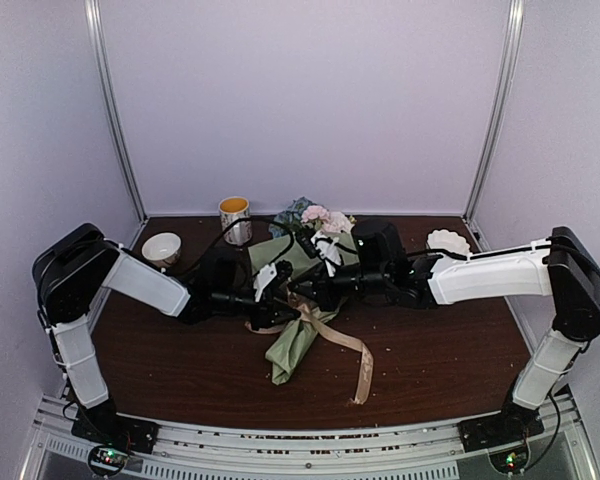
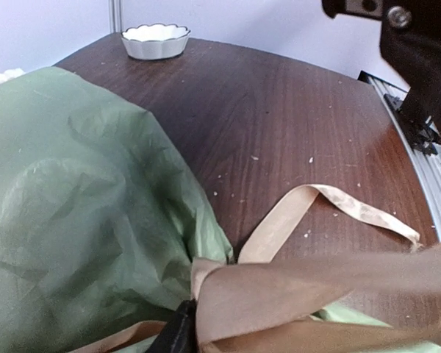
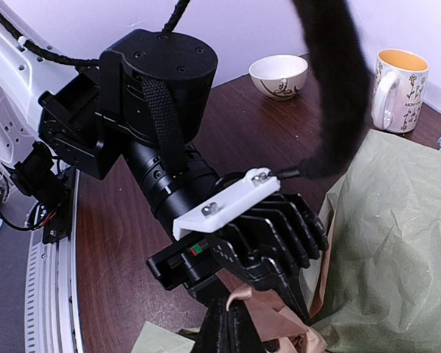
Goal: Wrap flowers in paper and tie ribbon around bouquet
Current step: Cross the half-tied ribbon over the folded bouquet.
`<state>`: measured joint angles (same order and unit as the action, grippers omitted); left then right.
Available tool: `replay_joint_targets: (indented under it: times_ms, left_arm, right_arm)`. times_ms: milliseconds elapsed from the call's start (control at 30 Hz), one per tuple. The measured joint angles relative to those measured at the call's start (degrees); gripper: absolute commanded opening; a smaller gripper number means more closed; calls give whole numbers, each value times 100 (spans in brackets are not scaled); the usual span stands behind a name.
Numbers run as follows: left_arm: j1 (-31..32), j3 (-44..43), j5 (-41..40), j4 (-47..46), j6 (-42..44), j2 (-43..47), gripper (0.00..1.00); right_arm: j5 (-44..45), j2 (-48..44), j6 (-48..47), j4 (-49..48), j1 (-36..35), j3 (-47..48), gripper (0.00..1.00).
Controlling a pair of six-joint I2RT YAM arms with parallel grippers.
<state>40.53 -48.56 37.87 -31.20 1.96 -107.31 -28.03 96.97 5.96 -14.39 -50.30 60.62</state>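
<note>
Cinching the ribbon (image 1: 363, 375) round the bouquet (image 1: 292, 350), mid-frame on the desk.
The ribbon tail trails lower right. Above it, at the knot, the right tool (image 3: 224, 334) is closed amid ribbon; the left tool (image 2: 180, 334) is mostly hidden, its opening unclear. The flowers (image 1: 325, 216) lie upper centre. Uneven pulling could slip the knot or tear the thin paper (image 2: 73, 206).

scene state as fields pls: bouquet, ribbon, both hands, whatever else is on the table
bouquet: wrapped cone lying on the table, blooms at far end
ribbon: tied round the cone's waist, one tail trailing toward near edge
left hand: at the knot; open or shut unclear
right hand: at the knot, shut; grip on ribbon unclear
other: mug and bowl far left, scalloped dish far right
</note>
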Motion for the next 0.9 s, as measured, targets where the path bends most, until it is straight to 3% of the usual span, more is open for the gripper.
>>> replay_joint_targets:
  times_ms: [333,433,533,633,900]
  left_arm:
    - [20,-87,-1176,485,581,0,22]
    - [42,-87,-1244,487,608,0,9]
    - [76,-87,-1270,485,636,0,3]
    - [92,-87,-1287,479,649,0,0]
    - [109,-87,-1408,470,675,0,0]
  right_arm:
    - [-13,-15,-17,-2,-24,0,0]
    - [-24,-20,-20,0,-24,0,1]
    - [-35,-20,-26,0,-24,0,13]
    - [-55,-22,-66,7,-26,0,33]
    - [-50,-214,-369,516,28,83,55]
